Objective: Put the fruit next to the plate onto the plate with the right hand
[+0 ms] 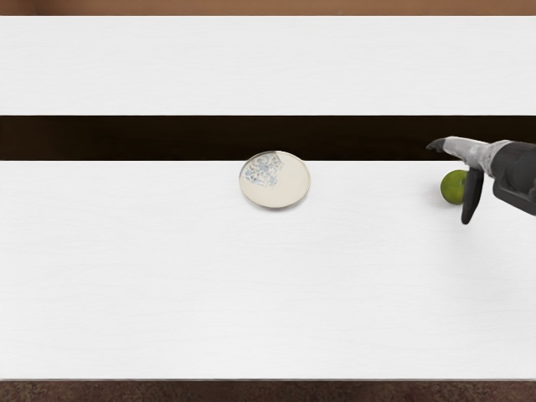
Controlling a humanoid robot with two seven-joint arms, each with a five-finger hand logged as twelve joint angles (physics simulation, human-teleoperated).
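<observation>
**Item 1: lime (454,187).** Small, round and green, the only fruit in view. It lies on the white desk (167,276) near the right edge of the picture, well apart from the plate and not on it. Judged light, firm and smooth-skinned. It should take a moderate squeeze without harm, but it is likely to roll if nudged from one side. Suggested hold: fingers and thumb opposed across its widest part, closing from above or from both flanks at once so it cannot escape sideways.

**Item 2: plate (289,191).** Shallow, round and pale, with a faint bluish pattern on its upper left. It sits near the centre of the view, at the far edge of the near desk surface, just in front of a dark gap (126,138). Nothing lies on it. The low rim should hold a rolling fruit only if the fruit is set down gently.

**Item 3: right robot hand (479,163).** Enters from the right edge and is spread open, holding nothing. One digit points left above the lime. Of the fingers (471,199), one hangs down just at the lime's right side; whether it touches cannot be told.

**Item 4: left arm.** Not in view.

**Status.** Judged at the approach stage: the grasp is not yet closed, and the transfer is not begun.
</observation>
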